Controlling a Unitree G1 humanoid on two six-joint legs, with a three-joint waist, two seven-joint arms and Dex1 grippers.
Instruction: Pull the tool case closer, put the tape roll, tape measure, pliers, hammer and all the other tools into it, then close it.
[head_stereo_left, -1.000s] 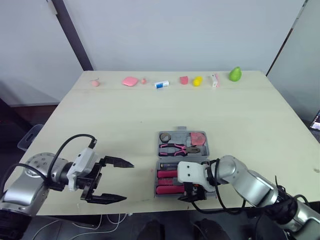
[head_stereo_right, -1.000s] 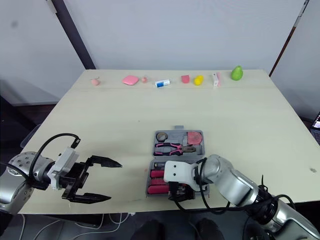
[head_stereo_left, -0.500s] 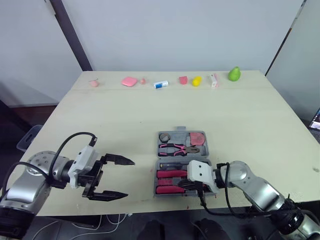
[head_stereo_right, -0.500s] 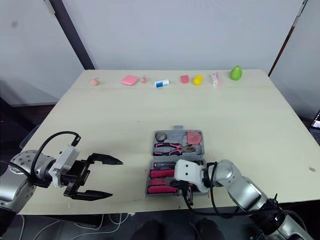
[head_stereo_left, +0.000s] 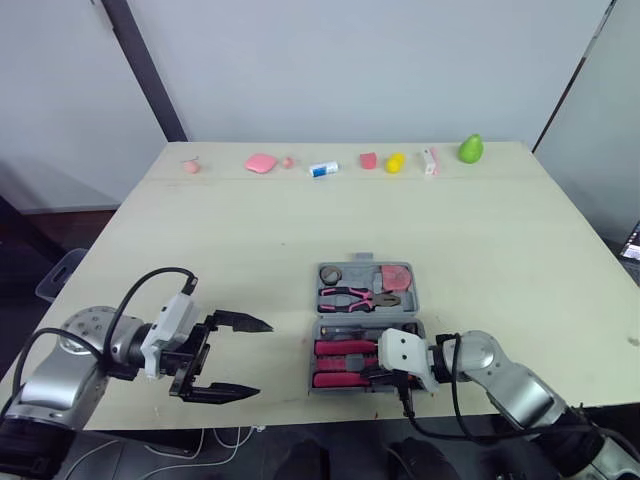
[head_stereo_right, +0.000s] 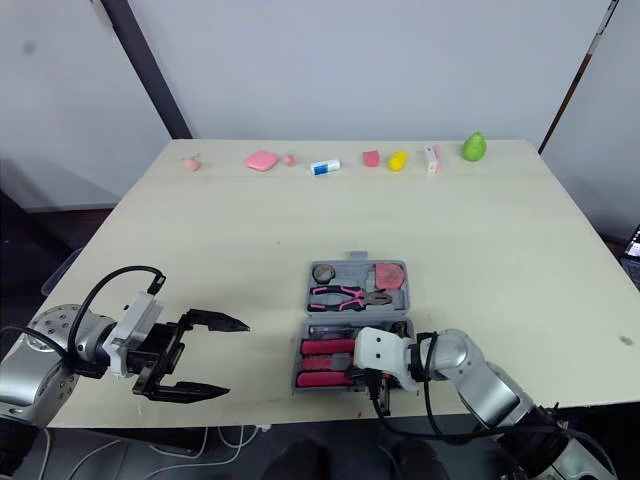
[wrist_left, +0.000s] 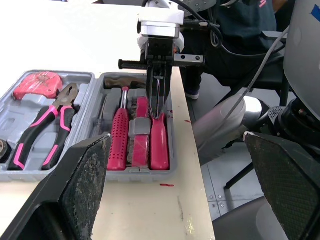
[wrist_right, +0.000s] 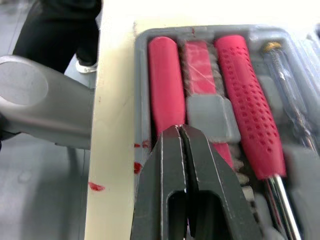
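Both halves of the tool case (head_stereo_left: 366, 315) lie open at the desk's (head_stereo_left: 300, 230) near edge. I see my right gripper (wrist_right: 181, 130), jaws together, over its red handles (head_stereo_left: 335, 348); my left gripper (head_stereo_left: 262, 359), jaws apart, hangs well left.

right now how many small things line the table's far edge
8, in a row, robot's left to right: pink blob, pink pad, pink speck, white-blue tube, pink cube, yellow piece, white-pink stick, green pear.
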